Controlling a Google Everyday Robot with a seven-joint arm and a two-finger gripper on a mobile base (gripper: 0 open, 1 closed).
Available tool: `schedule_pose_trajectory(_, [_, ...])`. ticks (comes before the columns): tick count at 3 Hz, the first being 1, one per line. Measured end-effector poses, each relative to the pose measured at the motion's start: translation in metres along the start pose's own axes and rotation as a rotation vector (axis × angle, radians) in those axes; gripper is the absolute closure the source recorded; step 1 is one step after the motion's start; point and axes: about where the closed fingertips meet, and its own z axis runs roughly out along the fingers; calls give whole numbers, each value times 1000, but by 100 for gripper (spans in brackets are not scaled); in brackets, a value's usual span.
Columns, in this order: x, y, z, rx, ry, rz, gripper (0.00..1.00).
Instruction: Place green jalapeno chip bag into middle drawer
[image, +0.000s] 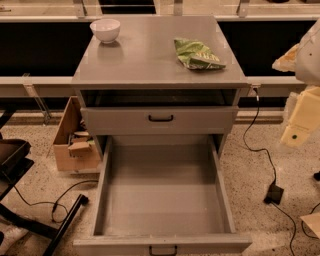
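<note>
The green jalapeno chip bag lies crumpled on the right side of the grey cabinet top. The middle drawer is pulled far out below, its deep grey tray showing nothing inside, with its black front handle at the bottom edge. My gripper hangs at the right edge of the camera view, cream-coloured, to the right of the cabinet and higher than the bag. It touches neither the bag nor the drawer, and nothing shows in it.
A white bowl stands on the cabinet top at back left. A shallower drawer with a black handle sits above the open one. A cardboard box is on the floor at left, black stand legs at lower left, cables and a black adapter at right.
</note>
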Motion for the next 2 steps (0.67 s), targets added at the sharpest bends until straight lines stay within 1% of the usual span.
schedule_pose_trajectory(1, [0, 0, 0, 0, 0, 0, 0])
schedule_pose_trajectory(2, [3, -19, 9, 32, -51, 9, 0])
